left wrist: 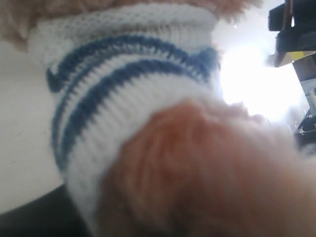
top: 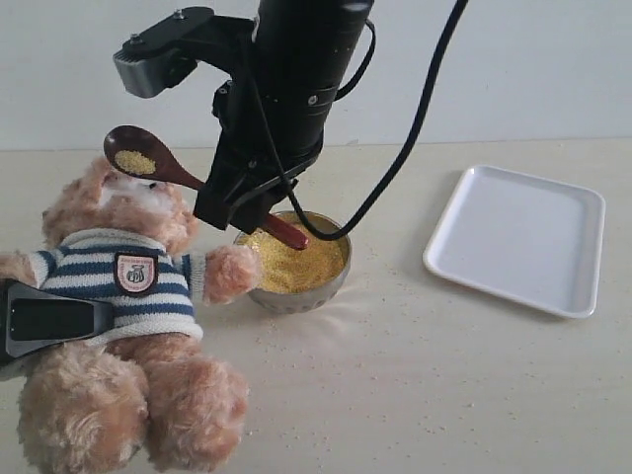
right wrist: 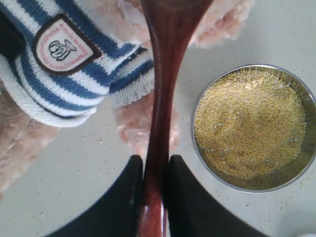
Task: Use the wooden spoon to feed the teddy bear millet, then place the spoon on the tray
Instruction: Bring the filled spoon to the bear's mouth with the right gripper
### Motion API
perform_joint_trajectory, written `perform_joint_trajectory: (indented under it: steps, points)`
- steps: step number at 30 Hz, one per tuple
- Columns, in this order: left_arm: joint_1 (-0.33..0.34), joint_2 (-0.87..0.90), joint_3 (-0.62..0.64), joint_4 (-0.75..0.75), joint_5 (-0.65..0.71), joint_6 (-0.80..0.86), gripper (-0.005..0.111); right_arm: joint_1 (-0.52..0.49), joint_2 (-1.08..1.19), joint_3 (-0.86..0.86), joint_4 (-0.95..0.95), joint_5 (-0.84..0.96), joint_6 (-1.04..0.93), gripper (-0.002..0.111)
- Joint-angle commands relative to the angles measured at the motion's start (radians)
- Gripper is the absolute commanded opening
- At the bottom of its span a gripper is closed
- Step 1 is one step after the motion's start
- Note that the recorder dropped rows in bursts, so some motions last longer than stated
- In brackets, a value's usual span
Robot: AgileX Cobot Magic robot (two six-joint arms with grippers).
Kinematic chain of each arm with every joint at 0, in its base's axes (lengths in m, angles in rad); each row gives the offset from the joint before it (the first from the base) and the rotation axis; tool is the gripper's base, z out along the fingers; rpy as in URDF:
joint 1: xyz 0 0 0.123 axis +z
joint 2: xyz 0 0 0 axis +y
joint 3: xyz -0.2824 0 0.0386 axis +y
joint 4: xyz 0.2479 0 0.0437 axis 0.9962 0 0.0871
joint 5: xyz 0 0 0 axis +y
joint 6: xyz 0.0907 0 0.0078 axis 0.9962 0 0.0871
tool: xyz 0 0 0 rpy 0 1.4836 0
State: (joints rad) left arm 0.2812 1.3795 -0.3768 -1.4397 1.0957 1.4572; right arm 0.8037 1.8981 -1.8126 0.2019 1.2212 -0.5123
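Black right jaws clamp the wooden spoon (right wrist: 161, 98) between them.

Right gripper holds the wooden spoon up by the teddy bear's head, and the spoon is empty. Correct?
Not quite: the wooden spoon is not empty. The exterior view shows a small heap of millet in its bowl. The right gripper does hold it up by the teddy bear's head.

Probably a robot lab — bare white wall (top: 553, 59), plain pale tabletop (top: 444, 395), cabled arm (top: 296, 69)
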Motion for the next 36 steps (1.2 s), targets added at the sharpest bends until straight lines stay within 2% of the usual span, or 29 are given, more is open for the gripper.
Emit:
perform_joint_trajectory:
  steps: [1, 8, 18, 36]
  points:
    - [0.002, 0.002, 0.003, -0.031, 0.067, 0.018, 0.005, 0.007, -0.006, -0.003, -0.035, 0.000, 0.013, 0.000]
    - [0.002, 0.002, 0.003, -0.033, 0.125, 0.020, 0.005, 0.025, 0.024, -0.003, -0.077, 0.000, 0.016, 0.000]
    - [0.002, 0.002, 0.003, -0.033, 0.125, 0.027, 0.005, 0.160, 0.048, -0.003, -0.438, 0.000, 0.064, 0.000]
    - [0.002, 0.002, 0.003, -0.037, 0.125, 0.027, 0.005, 0.367, 0.111, 0.016, -1.046, 0.000, 0.280, 0.000]
